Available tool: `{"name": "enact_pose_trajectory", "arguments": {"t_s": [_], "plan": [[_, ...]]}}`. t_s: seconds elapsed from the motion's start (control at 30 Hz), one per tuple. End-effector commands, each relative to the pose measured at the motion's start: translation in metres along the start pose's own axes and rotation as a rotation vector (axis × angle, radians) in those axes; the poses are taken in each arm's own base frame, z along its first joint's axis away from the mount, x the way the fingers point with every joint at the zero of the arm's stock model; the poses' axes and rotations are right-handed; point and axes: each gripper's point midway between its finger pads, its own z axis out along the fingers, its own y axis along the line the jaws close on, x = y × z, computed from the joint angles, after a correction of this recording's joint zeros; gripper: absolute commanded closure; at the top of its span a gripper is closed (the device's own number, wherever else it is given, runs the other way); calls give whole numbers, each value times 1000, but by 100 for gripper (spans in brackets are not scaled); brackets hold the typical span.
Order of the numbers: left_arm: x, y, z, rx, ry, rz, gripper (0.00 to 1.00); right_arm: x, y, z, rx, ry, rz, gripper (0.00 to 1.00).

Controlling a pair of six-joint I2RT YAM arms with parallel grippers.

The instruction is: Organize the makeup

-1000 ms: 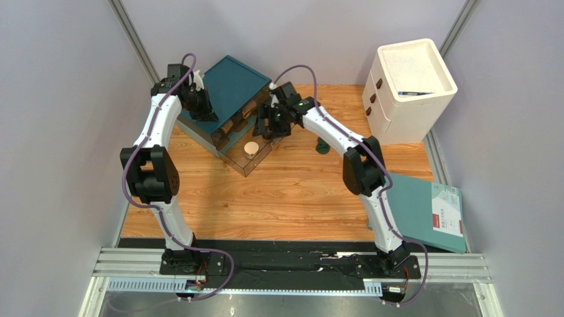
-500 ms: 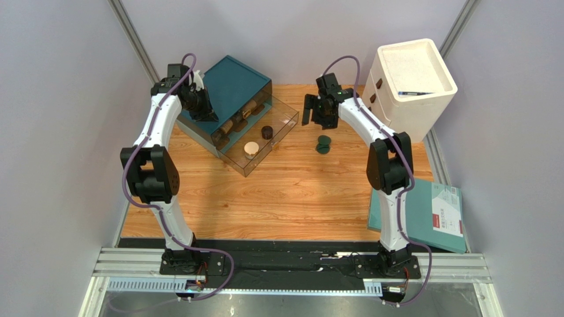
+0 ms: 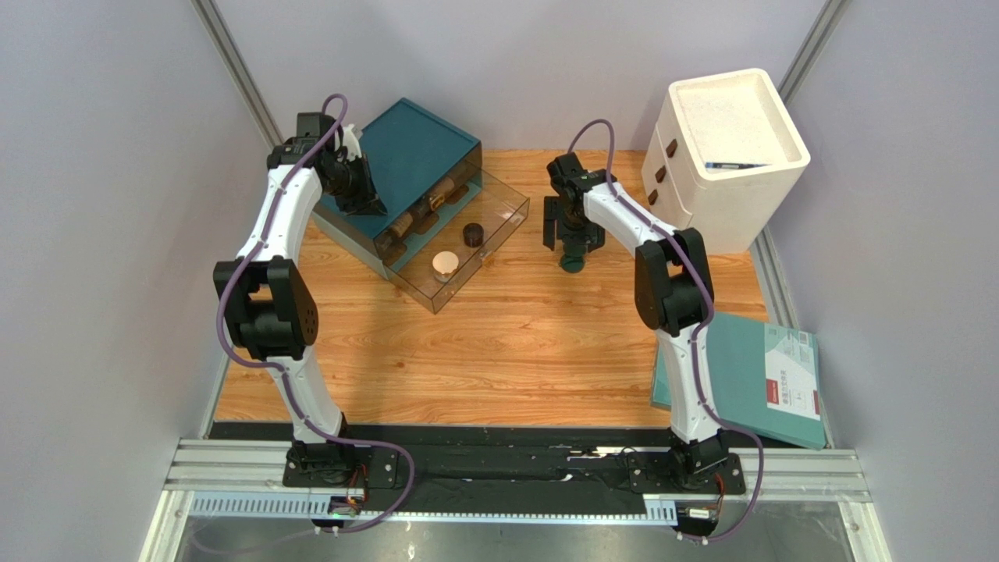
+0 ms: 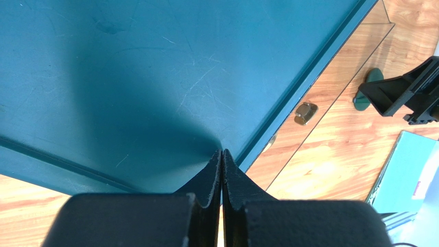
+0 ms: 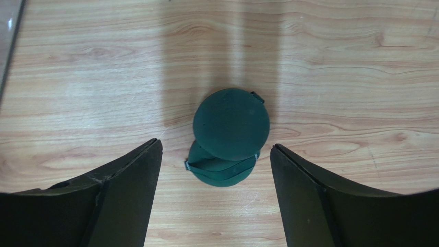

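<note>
The dark green piece (image 5: 232,123), two round pads overlapping, lies flat on the wood table (image 3: 528,340). My right gripper (image 5: 215,145) hangs open right above it, a finger on each side and apart from it; from above, the right gripper (image 3: 571,234) covers most of the green piece (image 3: 571,264). The clear drawer (image 3: 498,240) of the teal box (image 3: 416,146) is pulled out. In it are a dark brown jar (image 3: 473,234), a beige round piece (image 3: 443,266) and tubes (image 3: 410,220). A gold compact (image 4: 305,113) shows in the drawer. My left gripper (image 4: 222,154) is shut, empty, over the box lid.
A white drawer cabinet (image 3: 727,152) stands at the back right with a pen (image 3: 736,165) on top. A teal folder (image 3: 751,375) lies at the right edge. Grey walls close in on both sides.
My right gripper left the clear drawer, swung right, then came down over the dark green piece. The dark brown jar now shows in the drawer. The left arm stayed put.
</note>
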Motion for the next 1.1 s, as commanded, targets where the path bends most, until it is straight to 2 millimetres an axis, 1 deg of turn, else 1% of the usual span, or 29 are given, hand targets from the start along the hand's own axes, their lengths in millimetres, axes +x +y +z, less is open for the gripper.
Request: {"name": "enact_pose_trajectory", "arguments": {"t_s": [0.0, 0.07, 0.13, 0.17, 0.2, 0.23, 0.27, 0.3, 0.33, 0.4, 0.43, 0.47, 0.5, 0.53, 0.63, 0.67, 0.73, 0.77, 0.83, 0.87, 0.93, 0.97, 1.03, 1.07], "plan": [[44, 41, 16, -144, 181, -40, 100, -5, -10, 17, 49, -10, -9, 22], [45, 42, 16, -146, 181, -42, 100, 0, -8, 24, 36, 4, 1, 26], [45, 42, 16, -147, 181, -39, 100, 11, -10, 32, 34, 32, 7, 31], [45, 42, 14, -149, 181, -40, 100, 11, -8, 35, 18, 31, 23, 33], [45, 42, 14, -150, 180, -41, 100, 19, -10, 40, 19, 47, 28, 34], [45, 42, 14, -148, 178, -39, 100, 20, -6, 39, 3, 46, 35, 36], [45, 42, 14, -150, 180, -41, 100, 17, -4, 41, -16, 30, 45, 39], [45, 42, 14, -149, 181, -40, 100, 22, -4, 43, -21, 40, 47, 46], [46, 42, 13, -149, 181, -40, 100, 22, -1, 43, -39, 40, 55, 56], [45, 41, 13, -148, 178, -38, 100, 20, 2, 43, -64, 37, 63, 67], [46, 41, 14, -148, 181, -40, 100, 19, 3, 41, -71, 32, 62, 78], [45, 41, 13, -149, 179, -41, 100, 17, 3, 39, -74, 28, 61, 84], [45, 42, 13, -152, 178, -42, 100, 15, 3, 37, -76, 21, 61, 94], [46, 41, 13, -149, 180, -45, 100, 10, 4, 32, -82, 3, 62, 99], [46, 40, 12, -147, 178, -46, 100, -1, 4, 20, -87, -38, 60, 100], [47, 42, 12, -150, 182, -47, 100, -9, 5, 10, -97, -61, 60, 100], [47, 40, 12, -147, 180, -46, 100, -18, 7, -1, -112, -88, 61, 100], [48, 41, 12, -147, 180, -46, 100, -28, 8, -13, -125, -120, 66, 100], [48, 41, 12, -146, 179, -48, 100, -38, 12, -27, -145, -154, 73, 100], [47, 40, 13, -144, 179, -47, 100, -47, 14, -39, -163, -182, 78, 100], [47, 40, 13, -142, 178, -51, 100, -56, 21, -51, -197, -210, 83, 100], [47, 40, 13, -140, 179, -52, 100, -65, 25, -60, -215, -235, 84, 100], [47, 40, 14, -139, 180, -53, 100, -72, 34, -73, -250, -262, 76, 100], [47, 40, 15, -139, 179, -54, 100, -82, 39, -84, -272, -291, 76, 100]]}}
